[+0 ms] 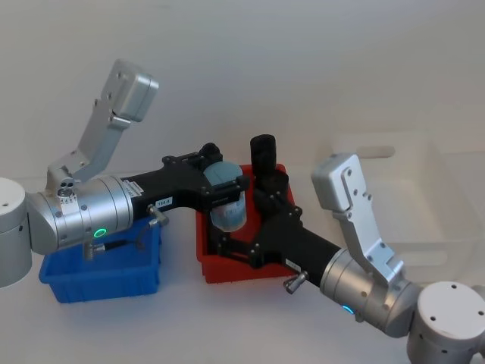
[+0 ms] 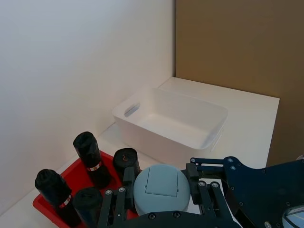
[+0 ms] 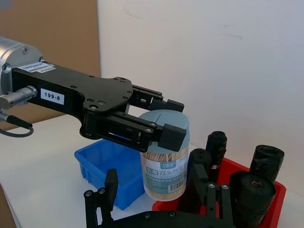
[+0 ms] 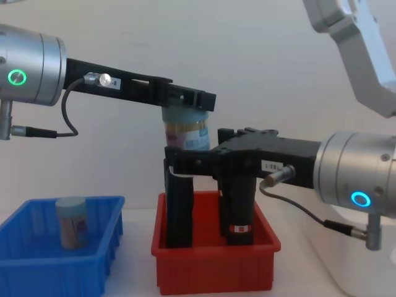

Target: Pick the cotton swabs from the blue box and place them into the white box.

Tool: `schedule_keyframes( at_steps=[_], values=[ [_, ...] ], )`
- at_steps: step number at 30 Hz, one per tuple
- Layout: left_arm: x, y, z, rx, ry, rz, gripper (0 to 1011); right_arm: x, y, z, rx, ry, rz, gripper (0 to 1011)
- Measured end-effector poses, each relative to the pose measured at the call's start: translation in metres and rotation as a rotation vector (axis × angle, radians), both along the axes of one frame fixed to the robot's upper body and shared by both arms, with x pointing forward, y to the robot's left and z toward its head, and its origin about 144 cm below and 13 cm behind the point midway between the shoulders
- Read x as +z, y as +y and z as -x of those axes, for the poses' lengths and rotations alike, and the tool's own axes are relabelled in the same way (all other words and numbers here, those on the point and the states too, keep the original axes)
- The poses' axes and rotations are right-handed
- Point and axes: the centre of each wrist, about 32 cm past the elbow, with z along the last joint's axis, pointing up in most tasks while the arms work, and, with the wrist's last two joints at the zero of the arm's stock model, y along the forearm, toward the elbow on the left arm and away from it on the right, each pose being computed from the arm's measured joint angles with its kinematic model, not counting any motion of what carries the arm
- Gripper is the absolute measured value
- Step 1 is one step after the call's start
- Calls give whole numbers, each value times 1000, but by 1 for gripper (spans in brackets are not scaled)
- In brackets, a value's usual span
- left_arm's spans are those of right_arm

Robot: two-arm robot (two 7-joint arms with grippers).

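Your smooth, glossy white box [image 2: 161, 138] with rounded corners sits far right, beside the red bin [image 4: 213, 269] of black rolls [image 2: 90, 156]. The ribbed blue box [image 1: 98, 282] on the left holds one jar of cotton swabs [image 4: 71, 223]. Your left gripper [image 1: 225, 186] clamps the lifted jar [image 3: 164, 166], clear and blue-lidded, above the red bin. The right gripper [image 3: 154, 185] has its fingers spread wide beside the jar's base.

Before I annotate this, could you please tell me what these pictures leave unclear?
Head view: inside of the blue box, behind the left arm.
Head view: white box, cut by right edge.
Chest view: label of the boxed jar, too small.
Left wrist view: body of the held jar, under its lid and left pincer.
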Motion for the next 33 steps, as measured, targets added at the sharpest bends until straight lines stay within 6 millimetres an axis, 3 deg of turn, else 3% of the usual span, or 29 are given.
schedule_keyframes(
  at_steps=[33],
  values=[
    [0,0,0,0,0,0,660,-5,24,-13,-39,30,40,1001]
  ],
)
